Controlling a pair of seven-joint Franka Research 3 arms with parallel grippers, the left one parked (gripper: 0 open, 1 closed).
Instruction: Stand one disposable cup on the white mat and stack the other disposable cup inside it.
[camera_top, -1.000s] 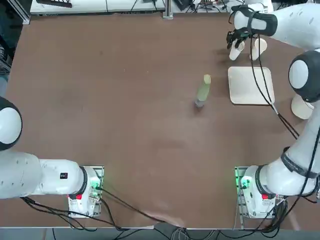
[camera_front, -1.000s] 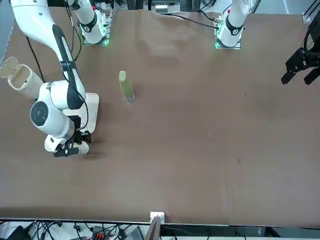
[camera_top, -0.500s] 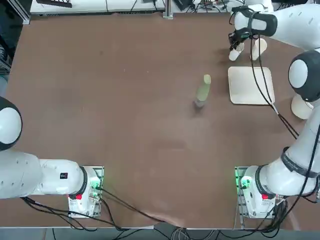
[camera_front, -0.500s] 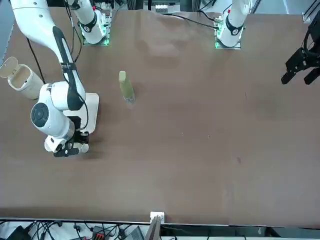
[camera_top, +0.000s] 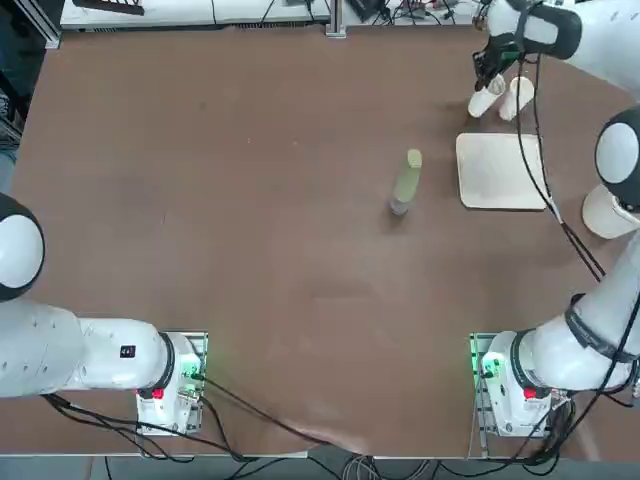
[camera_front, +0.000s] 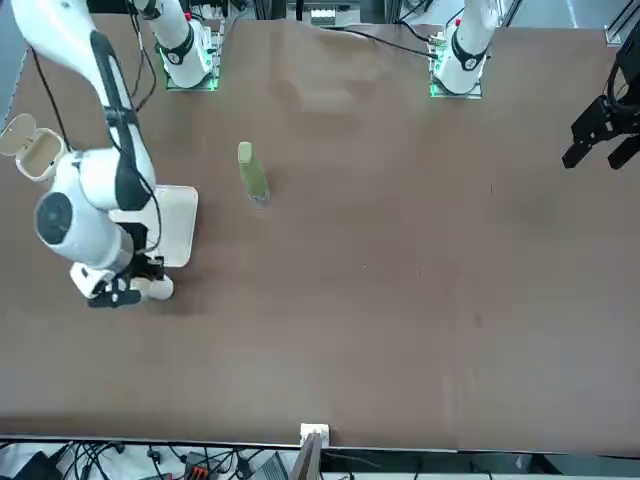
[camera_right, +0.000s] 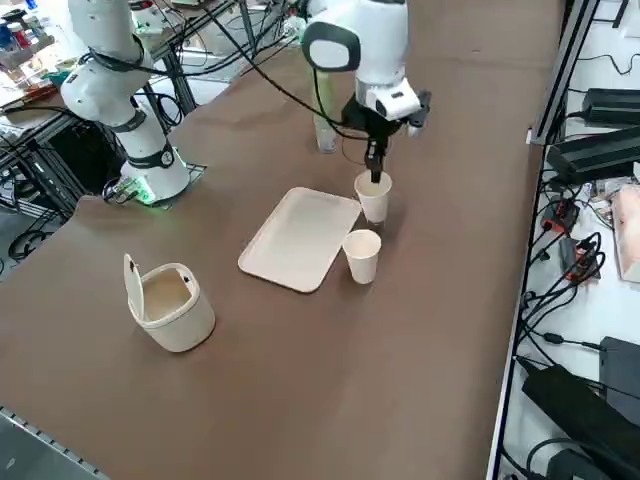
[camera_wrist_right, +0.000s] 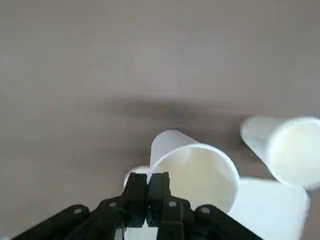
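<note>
White disposable cup (camera_right: 375, 202) caught at its rim by the right gripper (camera_wrist_right: 149, 177); neither cup on the mat

The jaws are pressed together with the thin wall of that cup between them, at one side of its open mouth; the cup is mouth up, just beyond the cream-white square mat with rounded corners (camera_right: 299, 240), and the dark patch beneath it suggests that it is off the desk (camera_right: 440, 300), though the height is hard to judge. The second white disposable cup (camera_right: 362, 262) stands mouth up on the desk, close by the mat's edge and apart from the held one; the mat carries nothing. So the grasp looks made, and the rest is left: one cup to be stood on the mat, the other to be lowered inside it; I cannot tell which is meant as the base.

Outward from the jaws, the wrist is over the held cup with the fingers aimed down at the desk; the white and black right arm (camera_top: 595, 345) runs from its base along the desk's right side in the top view, bends at the elbow, and reaches back inward past the mat's far edge; a white round bin with its lid raised (camera_right: 178, 318) stands on the mat's other side, well apart from both cups.
</note>
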